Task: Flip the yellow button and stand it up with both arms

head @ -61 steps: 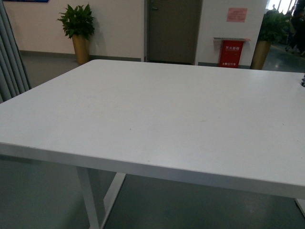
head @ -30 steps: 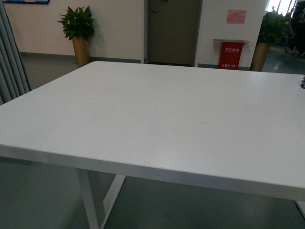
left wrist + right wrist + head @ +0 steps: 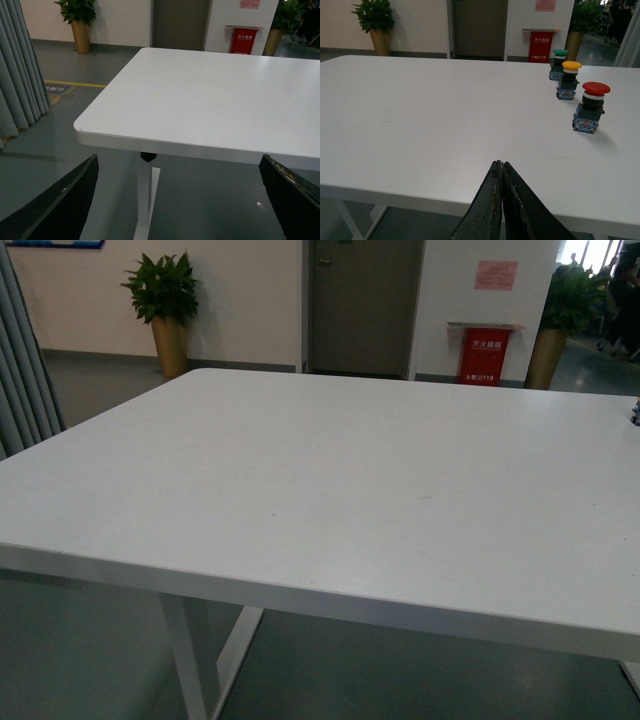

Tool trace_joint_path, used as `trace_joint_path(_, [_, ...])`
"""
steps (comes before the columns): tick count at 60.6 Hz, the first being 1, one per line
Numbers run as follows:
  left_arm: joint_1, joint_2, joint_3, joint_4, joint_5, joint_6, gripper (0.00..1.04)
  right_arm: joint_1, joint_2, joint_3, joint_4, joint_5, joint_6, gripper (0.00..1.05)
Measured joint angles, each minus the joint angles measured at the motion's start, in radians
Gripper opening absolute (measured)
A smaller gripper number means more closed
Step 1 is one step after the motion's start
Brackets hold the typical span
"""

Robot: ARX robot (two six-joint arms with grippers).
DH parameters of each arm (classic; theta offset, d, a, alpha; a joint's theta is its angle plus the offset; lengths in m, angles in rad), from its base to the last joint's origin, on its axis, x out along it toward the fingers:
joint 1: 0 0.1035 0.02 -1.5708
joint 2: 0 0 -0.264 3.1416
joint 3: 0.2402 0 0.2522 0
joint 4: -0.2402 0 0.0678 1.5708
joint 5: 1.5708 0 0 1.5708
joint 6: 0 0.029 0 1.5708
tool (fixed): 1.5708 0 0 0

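Waiting off the counter's near edge, your two arms have yet to reach the yellow button [image 3: 568,79].

It stands upright, cap up, far and to the right on the counter [image 3: 435,110], between a green button [image 3: 558,63] and a red button [image 3: 589,107]. Your right fingers [image 3: 501,167] are clenched and nearer; your left fingers [image 3: 75,190] are spread wide.

A small dark object [image 3: 636,414] is cut by the front view's edge.
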Motion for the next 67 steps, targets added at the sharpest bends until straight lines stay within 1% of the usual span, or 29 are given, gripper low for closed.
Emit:
trace_joint_path(32, [0.000, 0.000, 0.000, 0.000, 0.000, 0.000, 0.99, 0.000, -0.149, 0.000, -0.152, 0.000, 0.000, 0.03])
trace_joint_path(34, [0.000, 0.000, 0.000, 0.000, 0.000, 0.000, 0.99, 0.000, -0.169, 0.000, -0.173, 0.000, 0.000, 0.03])
trace_joint_path(37, [0.000, 0.000, 0.000, 0.000, 0.000, 0.000, 0.99, 0.000, -0.238, 0.000, -0.269, 0.000, 0.000, 0.03])
trace_joint_path(40, [0.000, 0.000, 0.000, 0.000, 0.000, 0.000, 0.99, 0.000, -0.283, 0.000, -0.320, 0.000, 0.000, 0.03])
trace_joint_path(54, [0.000, 0.000, 0.000, 0.000, 0.000, 0.000, 0.99, 0.000, -0.321, 0.001, -0.332, 0.000, -0.001, 0.04])
trace_joint_path(55, [0.000, 0.000, 0.000, 0.000, 0.000, 0.000, 0.99, 0.000, -0.321, 0.001, -0.332, 0.000, -0.001, 0.04])
trace_joint_path(57, [0.000, 0.000, 0.000, 0.000, 0.000, 0.000, 0.99, 0.000, -0.321, 0.001, -0.332, 0.000, -0.001, 0.09])
trace_joint_path(60, [0.000, 0.000, 0.000, 0.000, 0.000, 0.000, 0.99, 0.000, -0.321, 0.001, -0.332, 0.000, -0.001, 0.21])
trace_joint_path(67, [0.000, 0.000, 0.000, 0.000, 0.000, 0.000, 0.99, 0.000, -0.321, 0.001, -0.332, 0.000, -0.001, 0.40])
